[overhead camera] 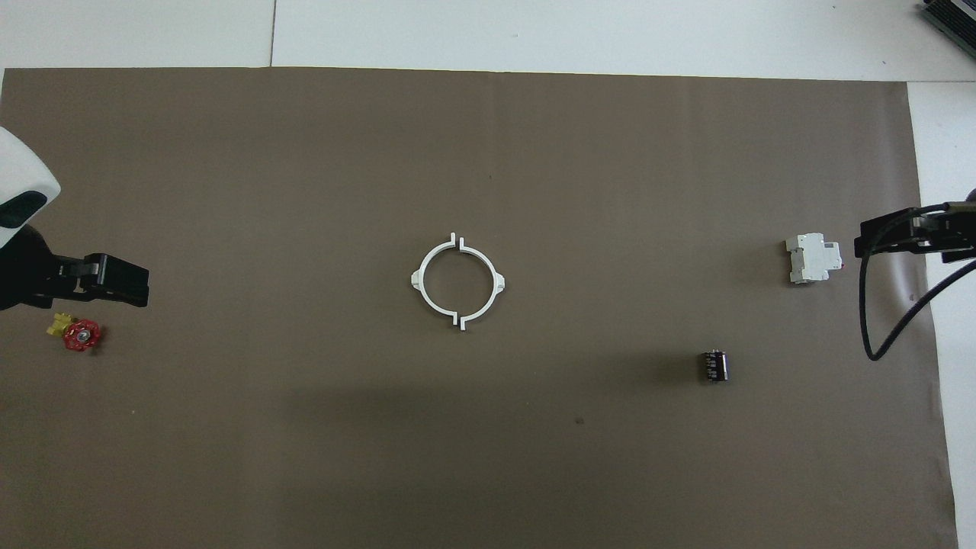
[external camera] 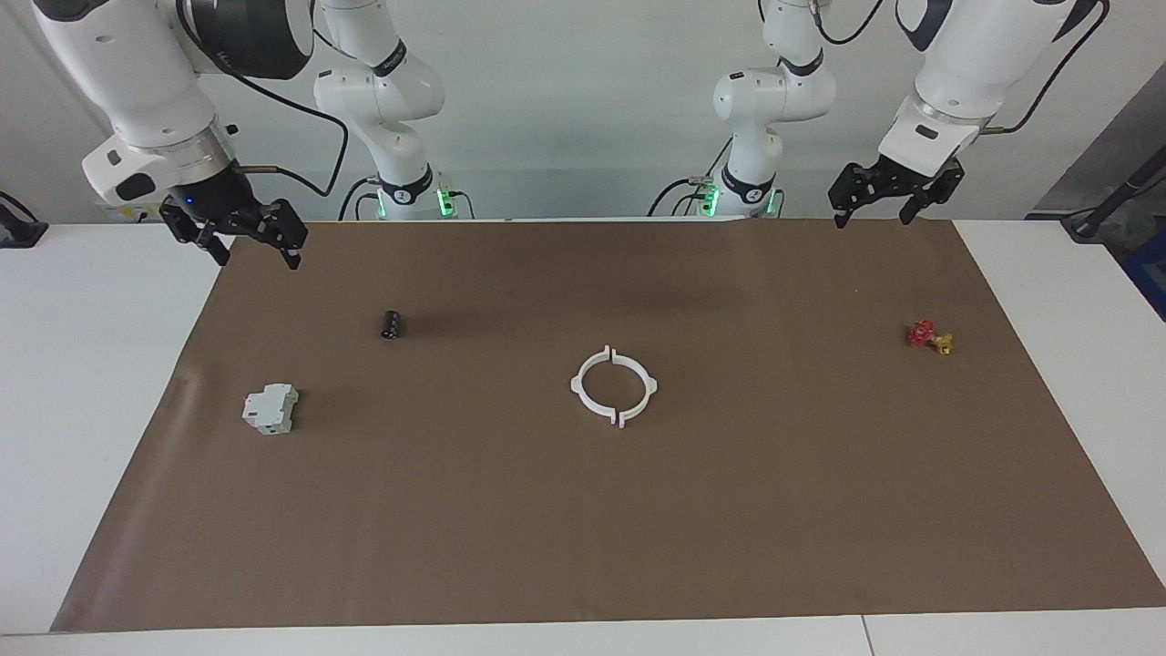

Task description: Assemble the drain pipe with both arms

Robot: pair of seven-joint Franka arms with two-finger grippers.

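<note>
Both grippers up high w/ fingers apart, holding nothing: left gripper (external camera: 873,199) over the mat edge by its base, right gripper (external camera: 244,239) likewise at its own end. Drain pipe (external camera: 614,386) lies mid-mat, well apart from both, its two half-rings set as a ring. Prob light, thin, stiff-ish, slippery plastic; pinch each arc mid-span near its side tab

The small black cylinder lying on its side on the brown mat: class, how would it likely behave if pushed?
The small black cylinder lies on its round side, so it would probably roll. It looks compact, likely light and stiff. Its ribbed surface may aid grip.
</note>
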